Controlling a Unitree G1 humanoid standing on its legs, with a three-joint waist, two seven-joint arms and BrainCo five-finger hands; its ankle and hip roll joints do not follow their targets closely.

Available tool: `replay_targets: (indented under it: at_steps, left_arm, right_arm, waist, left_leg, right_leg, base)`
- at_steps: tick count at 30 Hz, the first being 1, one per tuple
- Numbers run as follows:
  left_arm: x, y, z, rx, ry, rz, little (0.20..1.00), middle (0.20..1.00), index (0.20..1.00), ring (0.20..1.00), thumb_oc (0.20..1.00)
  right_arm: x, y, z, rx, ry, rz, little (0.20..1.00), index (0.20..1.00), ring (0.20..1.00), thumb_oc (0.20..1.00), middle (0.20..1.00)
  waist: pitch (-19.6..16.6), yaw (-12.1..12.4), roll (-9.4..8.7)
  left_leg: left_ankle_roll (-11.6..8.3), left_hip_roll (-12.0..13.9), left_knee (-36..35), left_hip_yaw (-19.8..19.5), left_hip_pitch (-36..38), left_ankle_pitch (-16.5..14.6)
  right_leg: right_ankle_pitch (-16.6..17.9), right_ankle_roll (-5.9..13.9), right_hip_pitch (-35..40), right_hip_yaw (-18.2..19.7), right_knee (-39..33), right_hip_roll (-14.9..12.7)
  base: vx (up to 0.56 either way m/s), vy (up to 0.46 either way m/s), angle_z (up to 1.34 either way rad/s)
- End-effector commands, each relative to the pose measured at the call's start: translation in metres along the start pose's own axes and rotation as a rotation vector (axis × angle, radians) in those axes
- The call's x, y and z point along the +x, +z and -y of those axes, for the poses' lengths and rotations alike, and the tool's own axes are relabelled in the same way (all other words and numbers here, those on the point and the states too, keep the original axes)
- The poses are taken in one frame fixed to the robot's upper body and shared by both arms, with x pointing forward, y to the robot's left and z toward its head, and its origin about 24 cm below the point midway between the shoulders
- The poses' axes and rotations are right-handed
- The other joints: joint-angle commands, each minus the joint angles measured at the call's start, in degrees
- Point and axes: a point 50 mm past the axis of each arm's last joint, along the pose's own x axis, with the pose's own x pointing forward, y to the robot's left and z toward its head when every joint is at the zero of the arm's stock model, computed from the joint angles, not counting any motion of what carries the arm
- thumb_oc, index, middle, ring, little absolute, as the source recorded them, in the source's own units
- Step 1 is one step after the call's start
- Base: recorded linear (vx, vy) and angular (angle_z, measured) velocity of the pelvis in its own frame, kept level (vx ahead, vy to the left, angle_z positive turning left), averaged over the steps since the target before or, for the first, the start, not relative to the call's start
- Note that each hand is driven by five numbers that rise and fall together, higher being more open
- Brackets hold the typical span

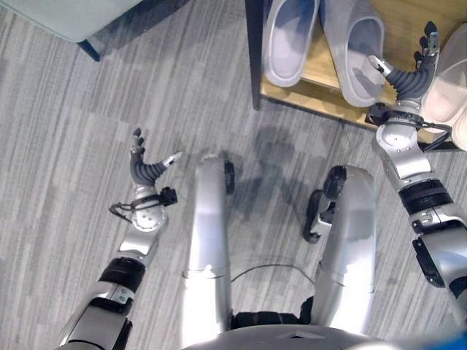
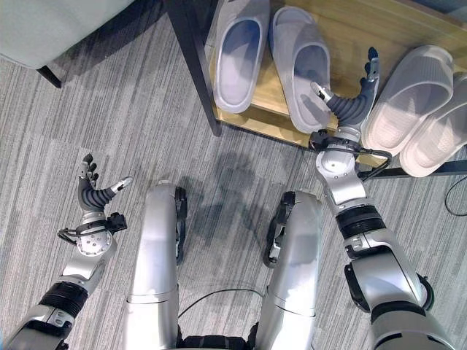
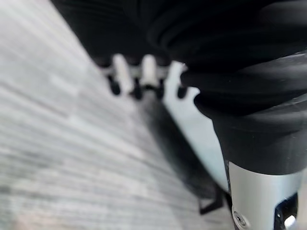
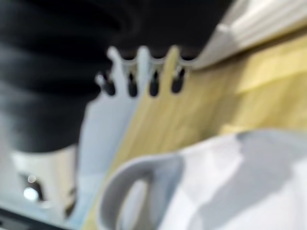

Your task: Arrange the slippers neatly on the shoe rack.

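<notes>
Four slippers were seen on the wooden shoe rack (image 2: 350, 33): a grey pair (image 2: 271, 55) side by side at its left end, and a pale pair (image 2: 419, 102) at its right, so the arranging was judged nearly or wholly done. The right hand (image 2: 352, 98) was held between the two pairs, fingers spread and nothing gripped, just beside the nearer grey slipper (image 2: 300, 67). The left hand (image 2: 95, 191) was held open over the floor (image 2: 87, 117), well apart from the rack.

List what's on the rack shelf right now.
On the wooden rack: a grey slipper pair and a pale pair, all toe-in. The open right hand hangs between them, holding nothing. The shelf's far end runs out of view.
</notes>
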Motion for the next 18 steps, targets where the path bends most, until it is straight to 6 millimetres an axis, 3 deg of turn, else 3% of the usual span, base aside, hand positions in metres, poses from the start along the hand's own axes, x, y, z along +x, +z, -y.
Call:
replay_targets:
  at_steps: [1, 18]
  left_arm:
    - [0.002, 0.005, 0.010, -0.036, 0.008, 0.030, 1.000, 1.000, 1.000, 1.000, 1.000]
    - [0.006, 0.000, 0.011, -0.052, 0.044, -0.007, 1.000, 1.000, 1.000, 1.000, 1.000]
  right_arm:
    - [0.001, 0.018, -0.011, 0.100, 0.018, 0.078, 1.000, 1.000, 1.000, 1.000, 1.000]
    - [-0.033, 0.007, -0.038, 0.178, 0.139, 0.014, 1.000, 1.000, 1.000, 1.000, 1.000]
  waist:
    - [-1.1, 0.8, -0.37]
    - [-1.1, 0.4, -0.10]
  left_leg:
    - [2.36, -1.5, 0.0, -1.8, -3.6, 4.5]
    - [2.18, -1.9, -0.2, -2.1, -3.6, 4.9]
  right_leg:
    - [1.4, -3.52, -0.6, 3.7, 5.6, -1.2]
    - [1.4, -3.47, -0.6, 3.7, 5.5, -1.0]
  base:
    - [0.00, 0.000, 0.00]
    - [0.00, 0.000, 0.00]
